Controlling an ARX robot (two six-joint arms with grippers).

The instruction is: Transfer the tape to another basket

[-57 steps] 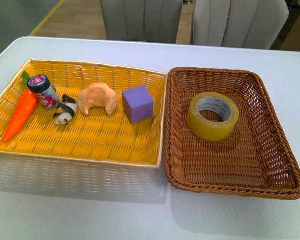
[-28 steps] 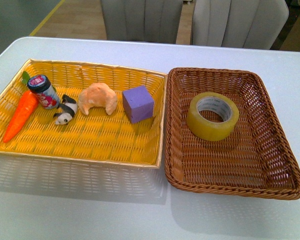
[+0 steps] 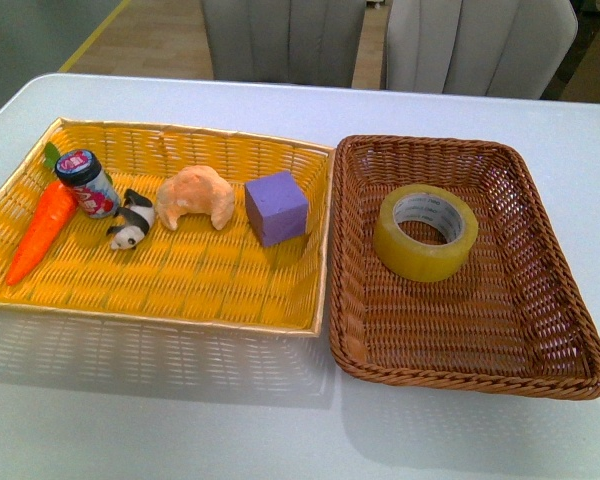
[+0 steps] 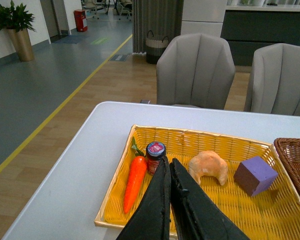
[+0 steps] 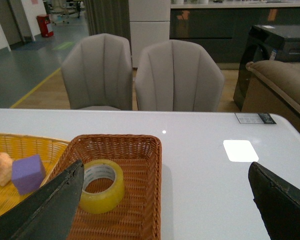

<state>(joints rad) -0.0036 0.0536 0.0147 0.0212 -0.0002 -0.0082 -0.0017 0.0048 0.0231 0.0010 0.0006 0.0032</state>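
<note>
Tape [image 3: 426, 232]: wide yellowish roll with a white core, lying flat in the far half of the brown basket [image 3: 540, 340], hole facing up; in the right wrist view it sits just past the right gripper's near finger.
Brown basket: low woven tray on the white table [image 3: 280, 430], touching the yellow basket [image 3: 180, 290] along one long side.
Right gripper [image 5: 165, 200]: spread wide, two dark fingers far apart, nothing between them, raised above the table on the near side of the brown basket.
Left gripper [image 4: 170, 172]: fingers pressed together, holding nothing, raised over the near edge of the yellow basket.
Yellow basket: holds a carrot [image 3: 40, 230], a small jar [image 3: 87, 182], a panda figure [image 3: 131, 220], a croissant [image 3: 196, 195] and a purple cube [image 3: 276, 207]; in the left wrist view the jar lies just beyond the closed fingertips.
Background: two grey chairs [image 3: 380, 40] beyond the table.
</note>
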